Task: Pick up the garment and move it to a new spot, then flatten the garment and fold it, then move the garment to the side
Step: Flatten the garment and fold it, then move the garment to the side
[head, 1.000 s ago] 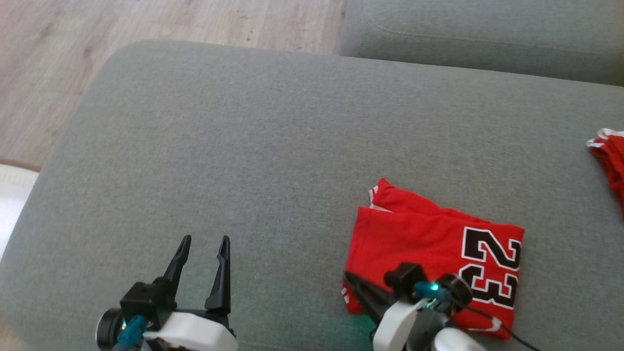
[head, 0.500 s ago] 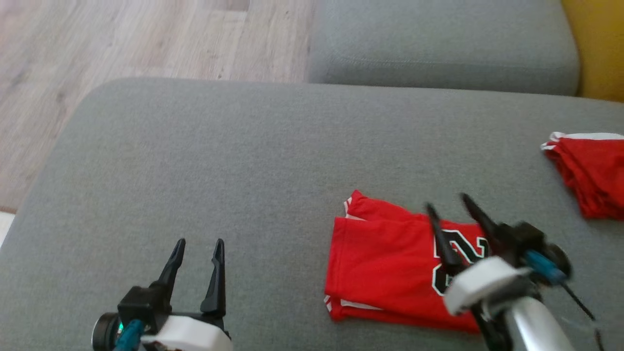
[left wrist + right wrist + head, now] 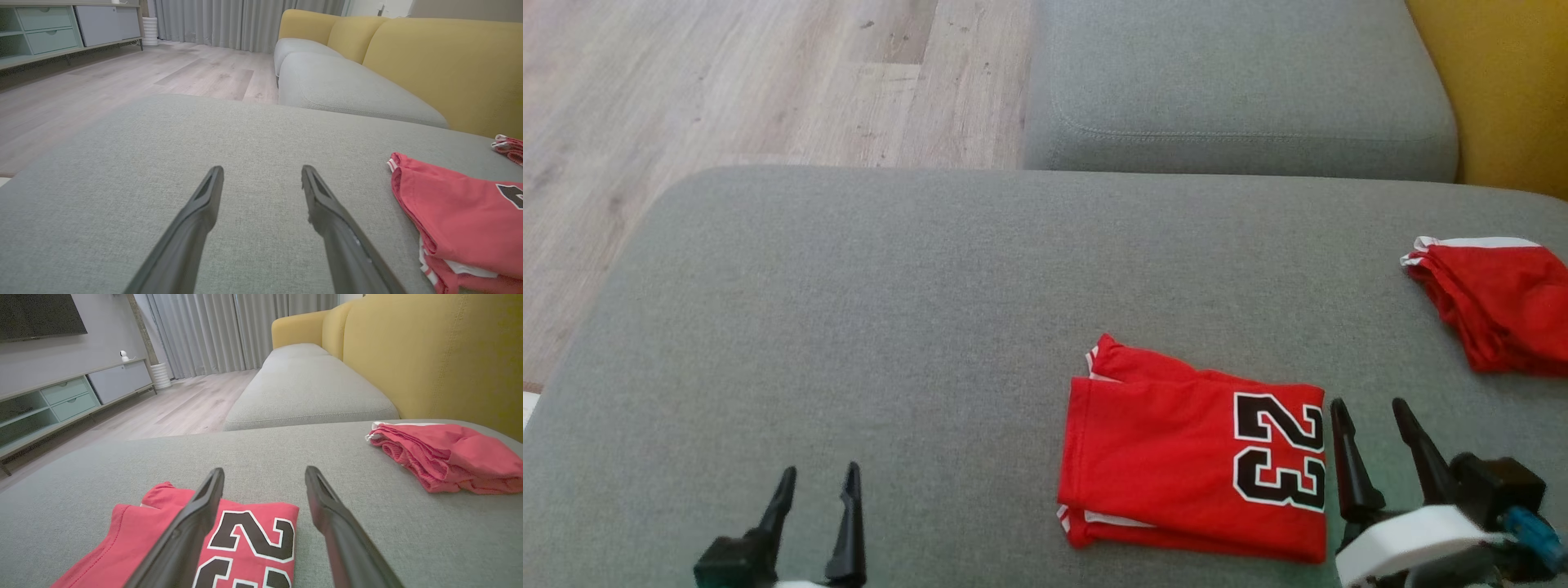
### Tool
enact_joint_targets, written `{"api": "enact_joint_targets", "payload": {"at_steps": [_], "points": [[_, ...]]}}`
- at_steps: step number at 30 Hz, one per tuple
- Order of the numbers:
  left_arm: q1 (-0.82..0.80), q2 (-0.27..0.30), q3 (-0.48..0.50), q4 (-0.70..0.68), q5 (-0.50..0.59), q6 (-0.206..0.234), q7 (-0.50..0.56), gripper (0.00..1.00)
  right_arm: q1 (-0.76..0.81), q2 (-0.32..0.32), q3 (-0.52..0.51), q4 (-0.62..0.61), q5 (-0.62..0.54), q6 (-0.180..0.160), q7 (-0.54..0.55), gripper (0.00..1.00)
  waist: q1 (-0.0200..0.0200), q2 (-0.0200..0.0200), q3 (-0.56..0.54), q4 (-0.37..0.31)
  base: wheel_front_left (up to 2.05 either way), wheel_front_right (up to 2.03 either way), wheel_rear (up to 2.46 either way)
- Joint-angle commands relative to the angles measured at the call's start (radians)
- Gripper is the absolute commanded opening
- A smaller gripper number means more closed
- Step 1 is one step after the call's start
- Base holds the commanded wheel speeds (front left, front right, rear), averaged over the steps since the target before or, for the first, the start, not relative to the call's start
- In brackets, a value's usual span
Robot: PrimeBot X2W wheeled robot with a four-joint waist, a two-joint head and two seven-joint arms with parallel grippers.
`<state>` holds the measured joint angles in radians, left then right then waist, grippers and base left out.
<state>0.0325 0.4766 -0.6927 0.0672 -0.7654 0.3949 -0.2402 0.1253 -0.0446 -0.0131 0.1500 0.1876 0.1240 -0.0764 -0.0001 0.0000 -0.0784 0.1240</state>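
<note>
My fingers [image 3: 196,220] look like matt dark plastic. The jersey [image 3: 1176,457] is smooth, thin red cloth. The sofa [image 3: 890,327] is coarse grey weave, its backrest [image 3: 429,355] finer yellow cloth. The floor [image 3: 727,82] is pale matt wood grain.

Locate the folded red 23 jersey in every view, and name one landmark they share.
Head view: jersey lower centre-right, just left of the right claw.
Left wrist view: jersey at the right edge, lower half.
Right wrist view: jersey bottom centre-left, partly behind a claw finger.
Shared landmark: other red garment, to the jersey's right on the grey cushion.
</note>
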Motion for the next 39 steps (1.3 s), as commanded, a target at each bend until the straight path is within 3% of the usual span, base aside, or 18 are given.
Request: {"api": "enact_joint_targets", "payload": {"at_steps": [1, 9, 39], "points": [[-0.042, 0.026, 0.052, -0.02, 0.002, -0.004, -0.014, 1.0, -0.027, -0.006, 0.017, -0.039, 0.007, 0.007, -0.014, 1.0, 0.0001, 0.0, -0.001, 0.0, 0.0, 0.0, 0.0], [-0.038, 0.03, 0.056, 0.0, -0.008, -0.029, -0.015, 1.0, -0.01, -0.006, 0.028, -0.03, 0.015, 0.007, -0.025, 1.0, 0.0001, 0.0, -0.007, -0.003, 0.0, 0.0, 0.0], [-0.059, 0.046, 0.046, -0.009, -0.006, -0.023, 0.004, 1.0, 0.004, -0.006, 0.013, -0.02, 0.008, 0.007, 0.04, 1.0, 0.0001, 0.0, 0.011, 0.005, 0.0, 0.0, 0.0]]}}
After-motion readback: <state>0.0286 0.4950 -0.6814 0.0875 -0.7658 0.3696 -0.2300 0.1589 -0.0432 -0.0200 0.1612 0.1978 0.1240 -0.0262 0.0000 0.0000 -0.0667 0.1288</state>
